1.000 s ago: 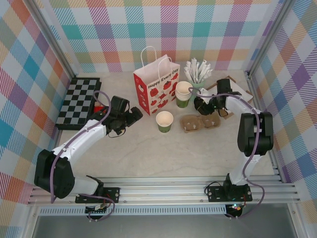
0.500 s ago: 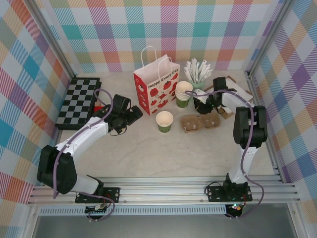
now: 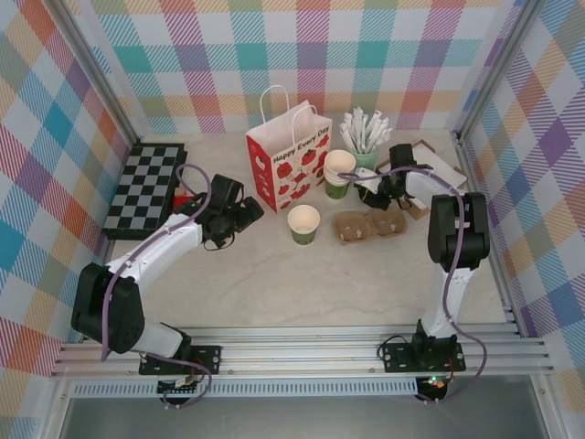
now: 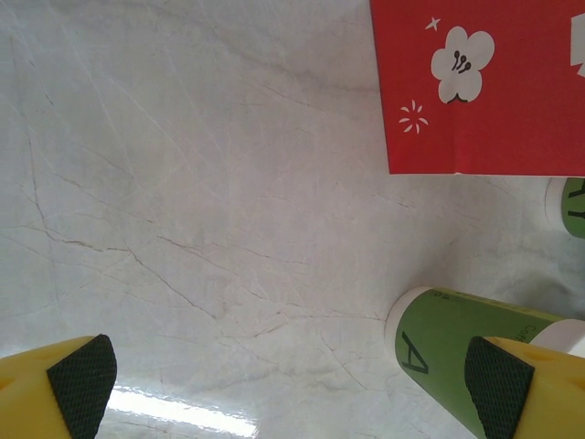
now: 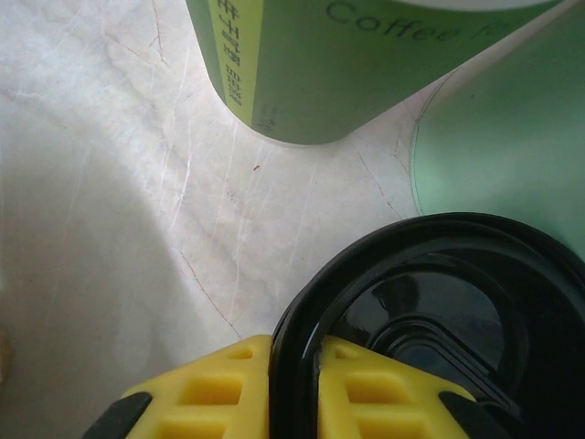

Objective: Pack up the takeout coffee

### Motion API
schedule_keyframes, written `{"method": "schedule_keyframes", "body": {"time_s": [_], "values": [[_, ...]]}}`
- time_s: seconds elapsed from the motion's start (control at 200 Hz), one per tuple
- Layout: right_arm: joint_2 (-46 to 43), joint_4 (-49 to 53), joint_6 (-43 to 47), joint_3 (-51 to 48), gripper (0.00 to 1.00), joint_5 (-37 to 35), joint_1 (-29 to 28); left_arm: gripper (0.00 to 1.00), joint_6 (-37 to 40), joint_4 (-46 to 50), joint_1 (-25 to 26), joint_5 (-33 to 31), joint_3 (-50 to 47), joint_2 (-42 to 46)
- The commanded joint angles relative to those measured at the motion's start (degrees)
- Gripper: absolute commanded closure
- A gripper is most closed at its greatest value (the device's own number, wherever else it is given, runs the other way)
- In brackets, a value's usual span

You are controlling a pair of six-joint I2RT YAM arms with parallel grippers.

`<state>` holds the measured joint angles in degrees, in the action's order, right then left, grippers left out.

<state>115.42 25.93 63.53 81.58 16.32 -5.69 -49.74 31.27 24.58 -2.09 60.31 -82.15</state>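
The table (image 3: 274,274) carries a red bag (image 3: 288,165) at the back, with the cardboard carrier (image 3: 370,225) lying to its right. My left gripper (image 4: 292,375) hangs wide open, an open green cup (image 4: 457,334) by one finger. My right gripper (image 5: 292,355) pinches the coffee's black lid (image 5: 439,311) by its rim, just beside the stacked cups (image 3: 339,171) and behind the carrier.

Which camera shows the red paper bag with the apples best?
The top external view: the whole red bag stands upright there, with its handles and "Happy Every Day" print showing. The left wrist view catches one corner of the bag, red with a white flower.
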Motion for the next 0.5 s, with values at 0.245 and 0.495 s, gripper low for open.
{"method": "schedule_keyframes", "body": {"time_s": [0.245, 0.495], "values": [[-7.69, -1.32, -1.16, -2.67, 0.96, 2.71, -0.37, 0.00, 2.02, 0.77, 0.56, -0.85, 0.73, 2.62], [-21.49, -7.33, 3.17, -15.42, 1.00, -5.06, -3.49, 0.00, 13.17, -1.66, 0.56, 4.41, 0.65, 7.12]]}}
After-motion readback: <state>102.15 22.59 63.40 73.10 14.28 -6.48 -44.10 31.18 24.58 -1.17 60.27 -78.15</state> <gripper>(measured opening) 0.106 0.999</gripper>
